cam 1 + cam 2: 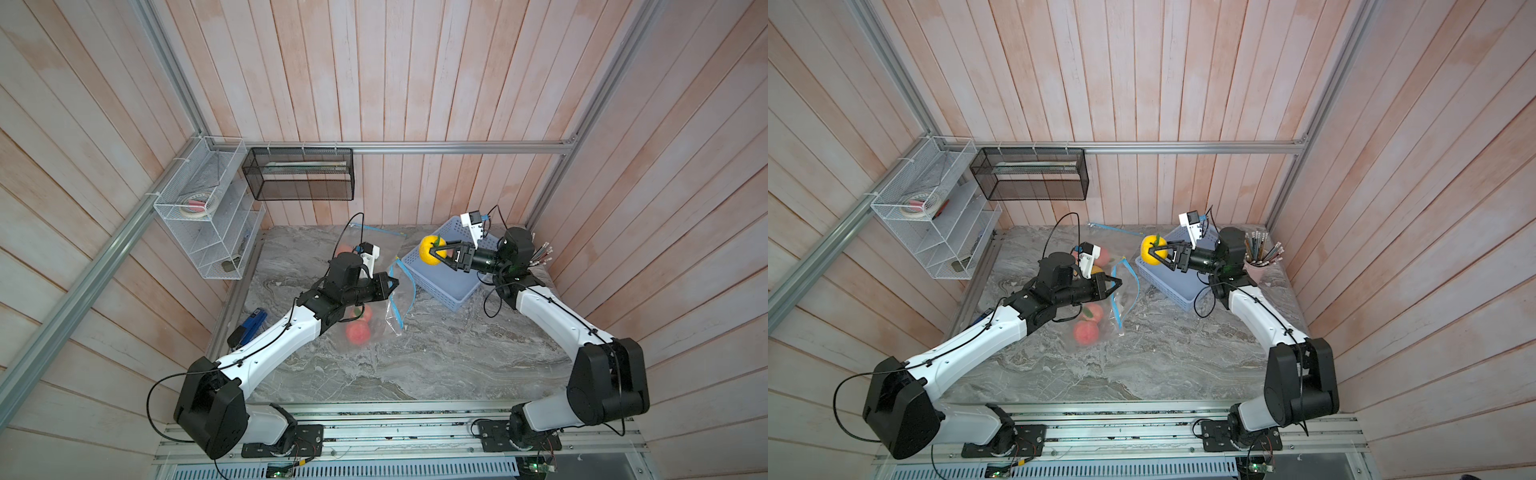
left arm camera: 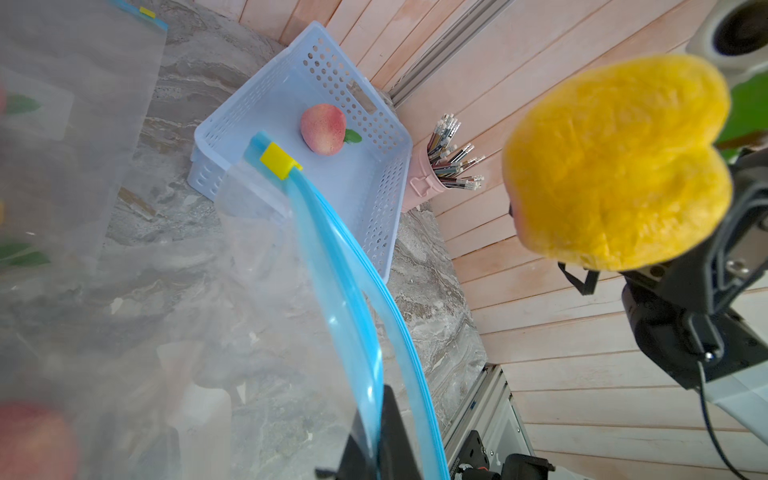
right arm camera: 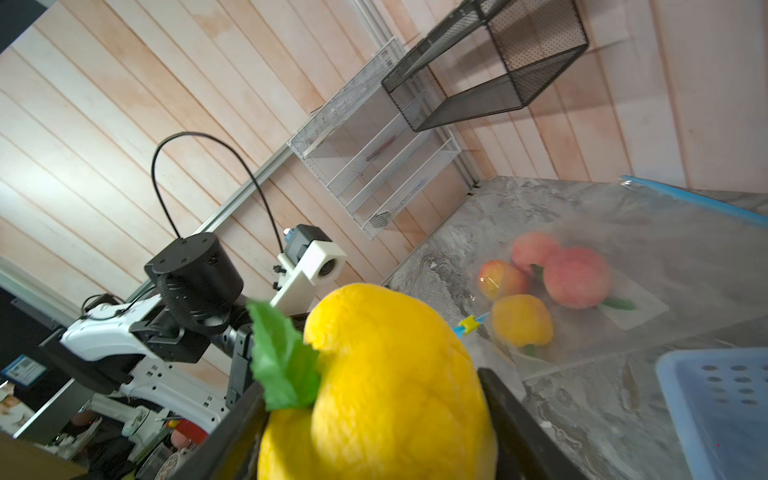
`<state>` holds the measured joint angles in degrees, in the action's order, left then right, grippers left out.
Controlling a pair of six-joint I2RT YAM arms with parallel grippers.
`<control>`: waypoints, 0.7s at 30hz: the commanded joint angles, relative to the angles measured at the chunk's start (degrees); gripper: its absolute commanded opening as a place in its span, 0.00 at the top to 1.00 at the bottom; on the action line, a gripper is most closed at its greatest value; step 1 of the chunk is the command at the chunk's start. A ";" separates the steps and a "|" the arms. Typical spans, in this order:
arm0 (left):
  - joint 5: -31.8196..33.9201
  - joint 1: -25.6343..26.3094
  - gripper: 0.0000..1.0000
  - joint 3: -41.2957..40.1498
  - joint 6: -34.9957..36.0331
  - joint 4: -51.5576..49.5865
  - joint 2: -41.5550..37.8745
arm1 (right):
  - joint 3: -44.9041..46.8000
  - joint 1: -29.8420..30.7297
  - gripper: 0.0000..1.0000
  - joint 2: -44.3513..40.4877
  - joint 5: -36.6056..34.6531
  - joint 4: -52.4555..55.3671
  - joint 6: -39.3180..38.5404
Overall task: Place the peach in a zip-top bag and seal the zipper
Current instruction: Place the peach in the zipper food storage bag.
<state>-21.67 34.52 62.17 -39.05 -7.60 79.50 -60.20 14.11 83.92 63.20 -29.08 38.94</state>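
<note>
The grey marble table (image 1: 436, 365) carried everything. On its far right part stood a light blue basket (image 1: 440, 286) with holes in its walls. Left of the basket lay a clear zip-top bag (image 1: 386, 320) with its mouth lifted, and reddish peaches (image 1: 358, 332) showed through the plastic. The left gripper (image 1: 394, 283) had its fingers pressed fully together on the bag's blue zipper strip (image 2: 332, 270) and held that edge up from the table, so the two sides of the mouth stood apart. The right gripper (image 1: 435, 254) was in the air over the basket's left edge, its fingers spread rather wide and clamped on both sides of the yellow peach (image 1: 426, 249). This peach, with a green leaf, was near the bag's mouth, not touching it and not inside. One pink peach (image 2: 323, 129) lay on the basket's floor. The small yellow slider (image 2: 277, 160) sat at the far end of the zipper strip.
</note>
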 commanded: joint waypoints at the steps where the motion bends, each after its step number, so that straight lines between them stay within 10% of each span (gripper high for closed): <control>1: -1.22 0.46 1.00 2.62 1.43 1.97 0.60 | 1.16 2.23 0.36 -1.21 2.45 -1.37 -2.24; 21: 3.47 0.95 1.00 2.56 3.63 1.35 -3.64 | -7.71 9.31 0.33 2.30 -14.51 35.86 -28.57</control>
<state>-19.57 35.00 64.38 -37.04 -8.54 78.87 -66.39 22.94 84.82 53.82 -2.50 16.14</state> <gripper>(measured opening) 0.051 0.677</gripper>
